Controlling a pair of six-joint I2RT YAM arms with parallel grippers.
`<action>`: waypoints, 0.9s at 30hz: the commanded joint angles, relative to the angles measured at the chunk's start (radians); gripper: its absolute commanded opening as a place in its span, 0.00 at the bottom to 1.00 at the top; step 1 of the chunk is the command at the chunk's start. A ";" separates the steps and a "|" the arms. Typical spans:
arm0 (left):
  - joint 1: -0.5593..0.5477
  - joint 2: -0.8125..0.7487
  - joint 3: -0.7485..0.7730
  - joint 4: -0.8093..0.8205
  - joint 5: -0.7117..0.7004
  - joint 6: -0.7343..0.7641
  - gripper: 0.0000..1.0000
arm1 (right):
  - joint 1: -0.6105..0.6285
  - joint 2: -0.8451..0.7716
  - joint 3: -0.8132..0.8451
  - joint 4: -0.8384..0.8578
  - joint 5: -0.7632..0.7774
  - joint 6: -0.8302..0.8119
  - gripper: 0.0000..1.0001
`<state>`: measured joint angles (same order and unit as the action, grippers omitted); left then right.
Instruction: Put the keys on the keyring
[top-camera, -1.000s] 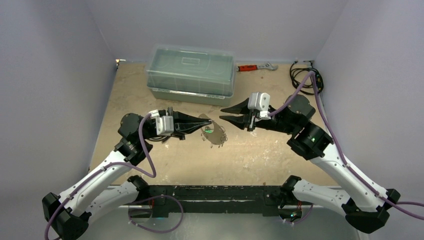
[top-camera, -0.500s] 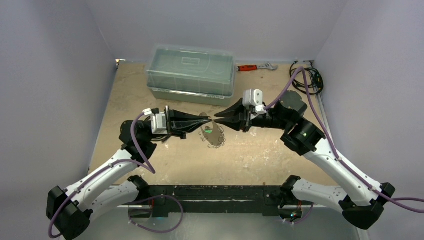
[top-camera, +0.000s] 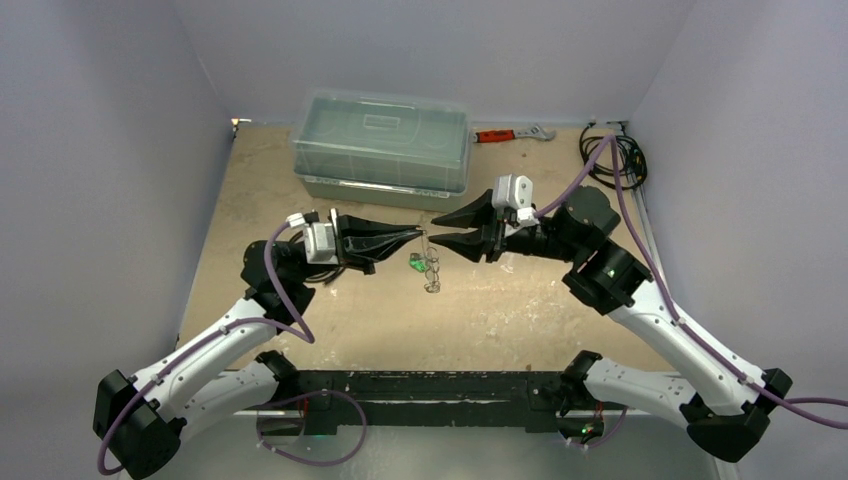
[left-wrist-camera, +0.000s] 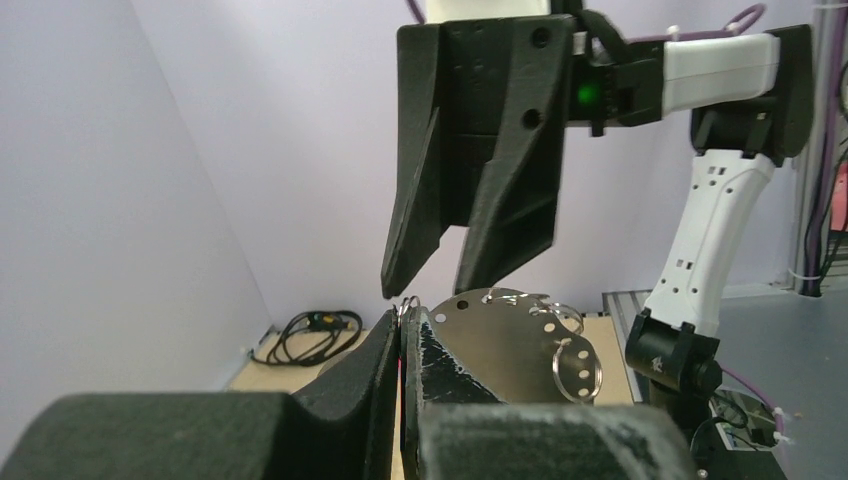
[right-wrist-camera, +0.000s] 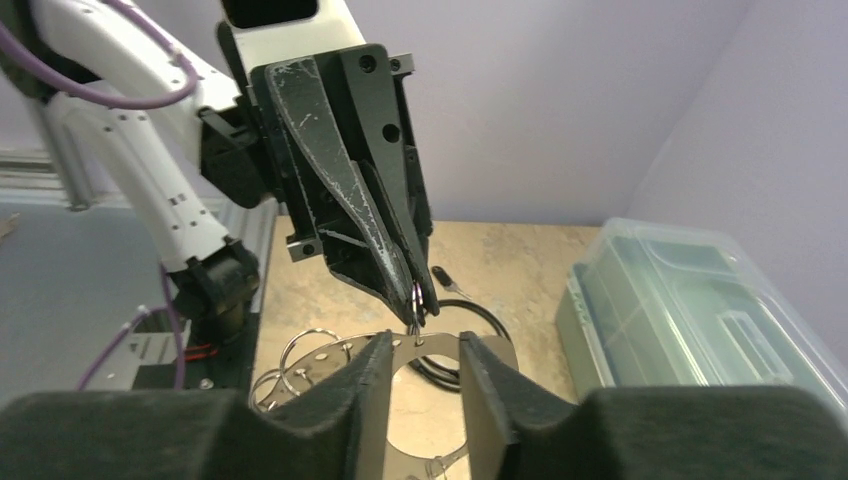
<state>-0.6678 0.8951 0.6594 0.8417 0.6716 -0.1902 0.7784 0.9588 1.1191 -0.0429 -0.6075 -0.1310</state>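
Note:
My left gripper (top-camera: 418, 233) is shut on a small wire ring (right-wrist-camera: 415, 295) of the keyring. From that ring a flat oval tag (left-wrist-camera: 500, 340) with holes and larger wire loops (left-wrist-camera: 577, 365) hangs above the table. From above, the tag (top-camera: 432, 268) appears edge-on. Beside it is a green-headed key (top-camera: 415, 263); I cannot tell whether it hangs or lies on the table. My right gripper (top-camera: 433, 230) faces the left one tip to tip. It is open, and its fingers (right-wrist-camera: 375, 385) stand on either side of the tag's top edge without touching it.
A clear lidded plastic box (top-camera: 380, 140) stands at the back. To the right of the box lies a red-handled wrench (top-camera: 510, 133), with a black cable coil (top-camera: 610, 150) in the back right corner. On the table below the left gripper lies a black cable loop (right-wrist-camera: 470, 345) with its plug.
The left gripper still holds the keyring in the air, and the tag has turned edge-on. The right gripper came in tip to tip with it and opened a little wider.

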 joint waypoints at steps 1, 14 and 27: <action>0.004 -0.013 0.054 -0.080 -0.082 0.057 0.00 | 0.004 -0.081 -0.064 0.039 0.175 0.028 0.46; 0.004 0.044 0.067 -0.051 -0.153 0.051 0.00 | 0.004 -0.183 -0.233 0.125 0.293 0.125 0.81; 0.004 0.051 0.055 -0.022 -0.161 0.036 0.00 | 0.004 -0.082 -0.257 0.255 0.342 0.186 0.78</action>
<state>-0.6678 0.9611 0.6945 0.7464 0.5293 -0.1394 0.7788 0.8627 0.8742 0.1379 -0.2783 0.0319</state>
